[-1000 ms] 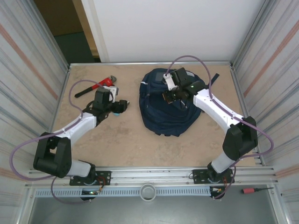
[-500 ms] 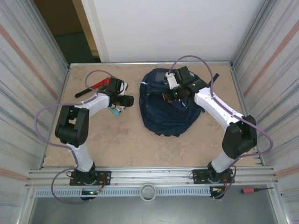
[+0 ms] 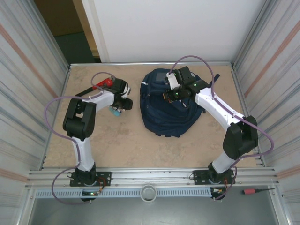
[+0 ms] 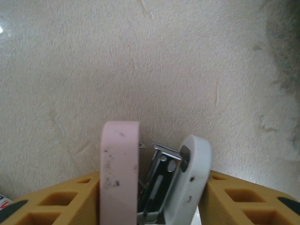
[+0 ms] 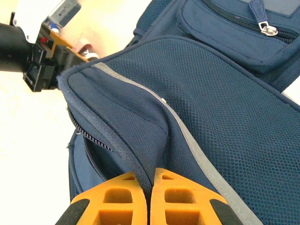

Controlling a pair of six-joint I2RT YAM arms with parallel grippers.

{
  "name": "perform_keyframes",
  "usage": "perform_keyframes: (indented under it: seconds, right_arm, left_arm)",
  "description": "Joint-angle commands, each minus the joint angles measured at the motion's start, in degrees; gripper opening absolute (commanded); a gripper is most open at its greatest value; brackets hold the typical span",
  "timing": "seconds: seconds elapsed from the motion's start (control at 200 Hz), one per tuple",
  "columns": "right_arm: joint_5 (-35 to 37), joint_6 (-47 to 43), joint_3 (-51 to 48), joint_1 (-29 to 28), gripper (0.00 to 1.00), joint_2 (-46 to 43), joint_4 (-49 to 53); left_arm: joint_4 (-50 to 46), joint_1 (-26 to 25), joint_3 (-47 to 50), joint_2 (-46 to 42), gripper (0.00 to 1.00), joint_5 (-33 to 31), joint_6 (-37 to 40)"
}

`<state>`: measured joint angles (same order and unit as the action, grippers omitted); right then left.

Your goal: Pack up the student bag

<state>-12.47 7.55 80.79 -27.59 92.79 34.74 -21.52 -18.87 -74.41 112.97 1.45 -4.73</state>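
Note:
The student bag (image 3: 168, 115), a navy backpack, lies at the centre right of the table. My right gripper (image 3: 168, 97) (image 5: 151, 183) is shut on the zippered edge of its top flap (image 5: 117, 136) and holds that edge up off the bag, so a dark gap shows under it. Left of the bag, a small pink-and-white stapler (image 3: 114, 111) (image 4: 119, 164) stands on the table. My left gripper (image 3: 118, 108) (image 4: 152, 187) is down over it, one orange finger against its pink side and the other against its white side.
A red pipe wrench (image 3: 104, 83) lies at the back left, partly under my left arm. Cloth curtains close in the table on both sides. A red-handled screwdriver (image 3: 255, 191) lies off the table, on the frame at the front right.
My left arm has folded back and swung its gripper over the stapler, and the jaws have narrowed onto it. My right gripper has kept its hold on the bag flap.

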Motion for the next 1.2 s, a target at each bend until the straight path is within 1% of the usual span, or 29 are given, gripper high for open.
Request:
perform_keyframes:
  seconds: [0.0, 0.09, 0.145, 0.255, 0.386, 0.456, 0.556, 0.606, 0.666, 0.756, 0.837, 0.927, 1.052, 1.147, 1.192]
  right_arm:
    - [-2.38, 3.23, 0.86, 0.53, 0.00, -1.35, -3.08]
    - [-3.52, 4.53, 1.30, 0.52, 0.00, -1.20, -3.80]
    - [-4.71, 5.37, 2.30, 0.52, 0.00, -0.92, -3.81]
    - [-6.19, 6.49, 4.48, 0.52, 0.00, -1.40, -3.41]
    - [-7.72, 7.39, 7.41, 0.86, 0.00, -1.32, -2.68]
    - [-9.43, 8.70, 8.78, 0.96, 0.00, -0.61, -3.02]
    - [-12.45, 10.80, 11.01, 1.20, 0.00, 1.16, -3.78]
    - [-13.80, 11.48, 12.46, 1.39, 0.00, 2.14, -3.79]
    - [-15.39, 12.17, 14.03, 1.49, 0.00, 3.25, -3.39]
    - [-17.26, 13.20, 15.82, 1.58, 0.00, 4.50, -3.02]
    - [-18.13, 14.03, 16.79, 2.04, 0.00, 5.07, -2.93]
    - [-19.67, 15.21, 16.94, 3.19, 0.00, 5.19, -3.79]
    - [-23.07, 16.37, 16.73, 4.02, 0.00, 5.53, -5.27]
    - [-23.71, 16.68, 16.04, 4.06, 0.00, 5.55, -6.06]
    - [-23.66, 16.80, 15.68, 4.21, 0.00, 5.38, -6.25]
  left_arm:
    - [-1.32, -0.06, -1.81, 0.14, 0.43, 1.03, 0.33]
    - [0.60, -0.08, -0.21, -2.63, 0.37, 3.49, -0.21]
    - [2.62, -0.07, 2.19, -6.26, 0.35, 5.38, -1.22]
    - [8.33, -0.46, 9.84, -16.44, 0.34, 8.77, -4.26]
    - [15.00, -1.34, 18.78, -28.99, 0.33, 14.99, -10.23]
    - [17.56, -4.01, 21.38, -34.24, 0.33, 17.11, -13.16]
    - [20.72, -10.07, 22.13, -38.33, 0.33, 16.43, -15.07]
    - [22.81, -12.70, 21.87, -38.62, 0.33, 16.21, -16.42]
    - [25.55, -14.73, 20.93, -37.80, 0.33, 15.52, -18.26]
    - [29.05, -16.52, 18.83, -34.84, 0.33, 14.73, -21.53]
    - [30.66, -17.81, 17.04, -31.69, 0.32, 12.08, -24.21]
    - [31.60, -18.69, 16.19, -28.77, 0.32, 7.38, -25.92]
    - [33.12, -18.83, 13.43, -23.39, 0.35, 2.57, -26.92]
    - [34.21, -18.94, 9.99, -18.62, 0.40, 0.88, -27.76]
    - [34.71, -18.96, 8.34, -16.46, 0.42, 1.56, -28.27]
